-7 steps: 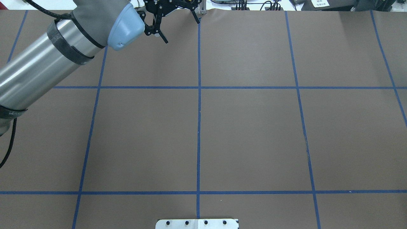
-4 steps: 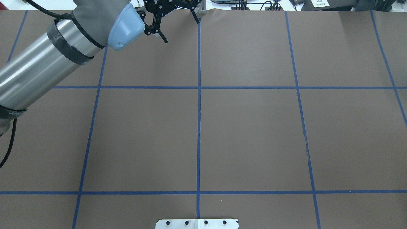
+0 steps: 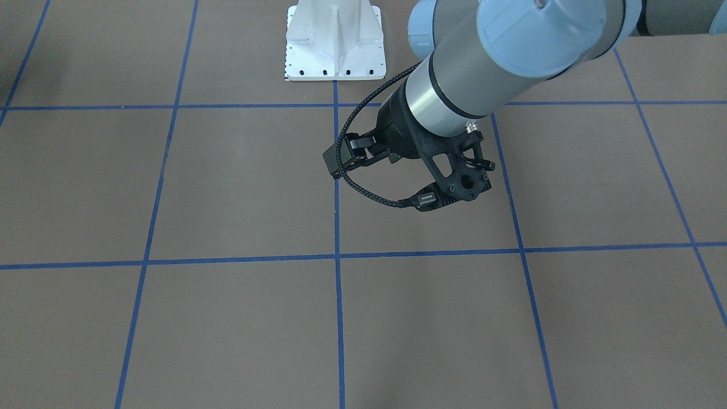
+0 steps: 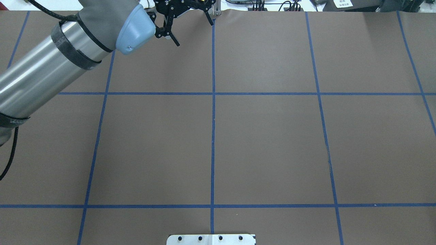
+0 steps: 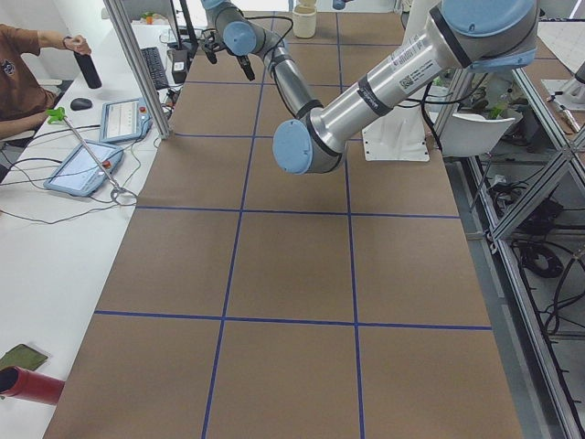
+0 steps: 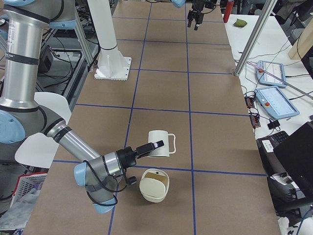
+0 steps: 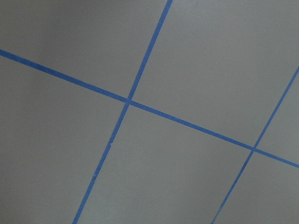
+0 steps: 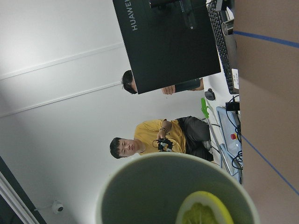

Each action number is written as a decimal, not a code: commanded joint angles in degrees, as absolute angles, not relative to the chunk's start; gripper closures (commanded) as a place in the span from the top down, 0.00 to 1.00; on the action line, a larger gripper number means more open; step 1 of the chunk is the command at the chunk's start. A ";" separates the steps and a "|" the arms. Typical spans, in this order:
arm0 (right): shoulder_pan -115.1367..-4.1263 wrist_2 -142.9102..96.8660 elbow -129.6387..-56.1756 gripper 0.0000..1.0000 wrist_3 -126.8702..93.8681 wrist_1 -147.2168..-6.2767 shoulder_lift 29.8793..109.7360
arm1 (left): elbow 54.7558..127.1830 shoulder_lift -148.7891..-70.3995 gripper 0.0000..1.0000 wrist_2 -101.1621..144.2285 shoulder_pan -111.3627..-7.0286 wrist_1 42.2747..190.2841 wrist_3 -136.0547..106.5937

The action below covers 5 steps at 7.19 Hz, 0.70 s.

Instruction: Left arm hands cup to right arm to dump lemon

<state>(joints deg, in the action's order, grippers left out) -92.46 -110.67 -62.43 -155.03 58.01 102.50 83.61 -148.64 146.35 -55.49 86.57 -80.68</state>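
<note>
The cream-white cup (image 6: pixel 160 143) is at the tip of my right gripper (image 6: pixel 154 146), above the brown table; only the exterior right view shows this gripper, which is closed on the cup. In the right wrist view the cup's grey inside (image 8: pixel 140 196) fills the bottom, with the yellow-green lemon (image 8: pixel 205 212) in it. My left gripper (image 4: pixel 194 33) is open and empty at the table's far edge, well away from the cup. It also shows in the front-facing view (image 3: pixel 341 158).
A cream bowl (image 6: pixel 154 185) lies on the table just in front of the cup. The white arm base (image 3: pixel 335 42) stands at the robot's side. A metal post (image 6: pixel 254 36) and the operators' desk with tablets (image 6: pixel 276 100) border the far edge.
</note>
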 commanded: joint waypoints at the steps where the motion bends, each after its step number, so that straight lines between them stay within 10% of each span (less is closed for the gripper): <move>1: -92.46 -110.30 -62.40 0.00 -157.75 58.27 102.39 | 83.50 -148.71 1.00 146.25 -55.46 86.57 -80.68; 5: -92.46 -109.43 -62.40 0.00 -162.67 59.76 102.39 | 83.41 -148.71 1.00 146.25 -55.55 86.57 -80.68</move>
<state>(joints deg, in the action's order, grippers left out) -92.46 -109.66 -62.36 -161.33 59.62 102.48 83.44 -148.71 146.25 -55.54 86.57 -80.68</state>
